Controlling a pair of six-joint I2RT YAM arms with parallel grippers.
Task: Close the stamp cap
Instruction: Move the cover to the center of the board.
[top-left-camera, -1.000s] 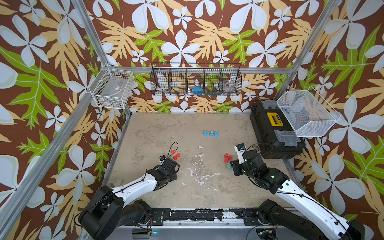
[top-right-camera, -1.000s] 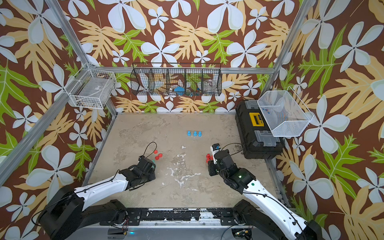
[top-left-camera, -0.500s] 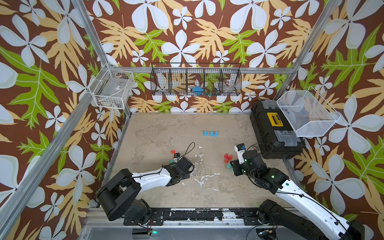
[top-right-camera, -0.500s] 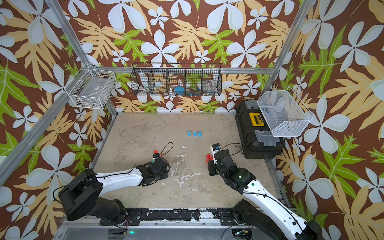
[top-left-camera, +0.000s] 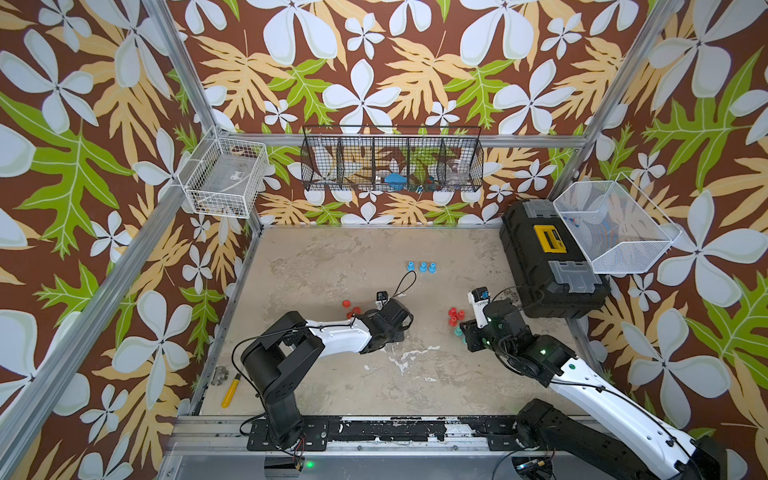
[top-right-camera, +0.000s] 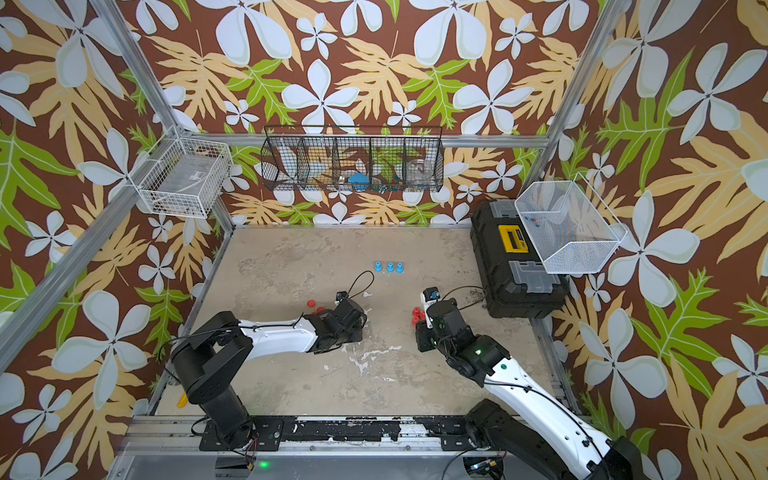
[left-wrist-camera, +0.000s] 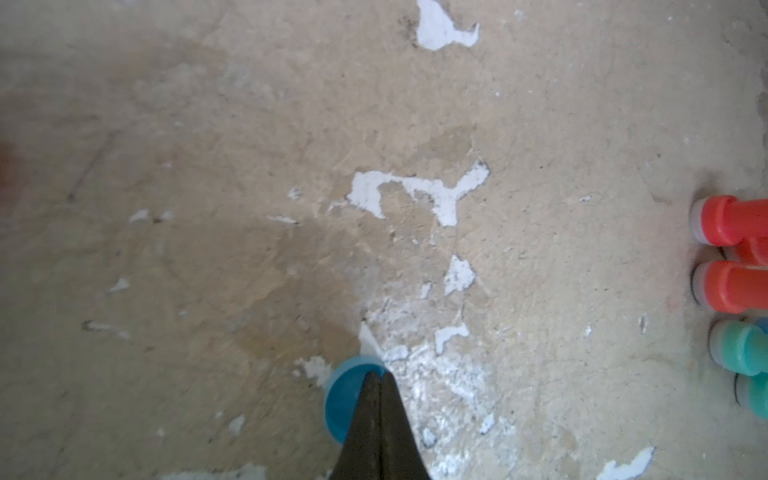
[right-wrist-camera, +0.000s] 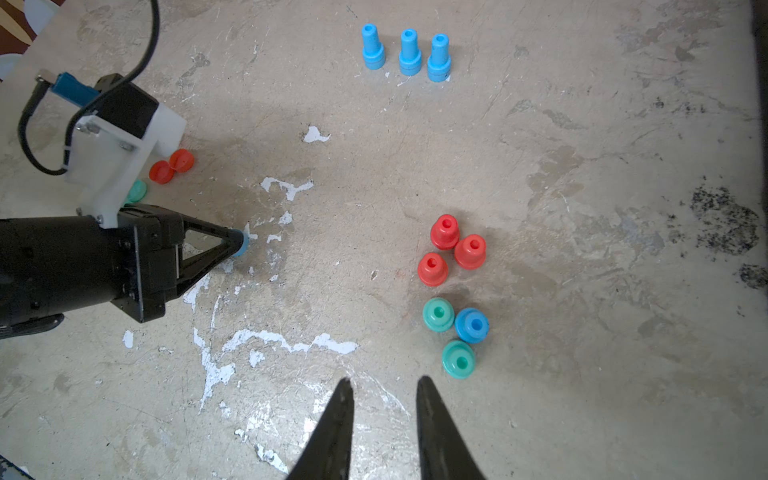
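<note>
Well apart from the blue stamp (right-wrist-camera: 471, 325), your left gripper (right-wrist-camera: 237, 245) pinches a blue cap (left-wrist-camera: 343, 399). Your right gripper (right-wrist-camera: 384, 386) hangs near that stamp, fingers parted, empty. Next, likely carry the cap onto it and press.

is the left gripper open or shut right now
Shut: the left gripper pinches a blue cap, with no gap showing between its jaws in the left wrist view.

A black toolbox (top-left-camera: 552, 266) stands at the far right corner of the worktop (top-left-camera: 332, 257), and a yellow-handled tool (top-left-camera: 231, 390) lies near its near left corner.
</note>
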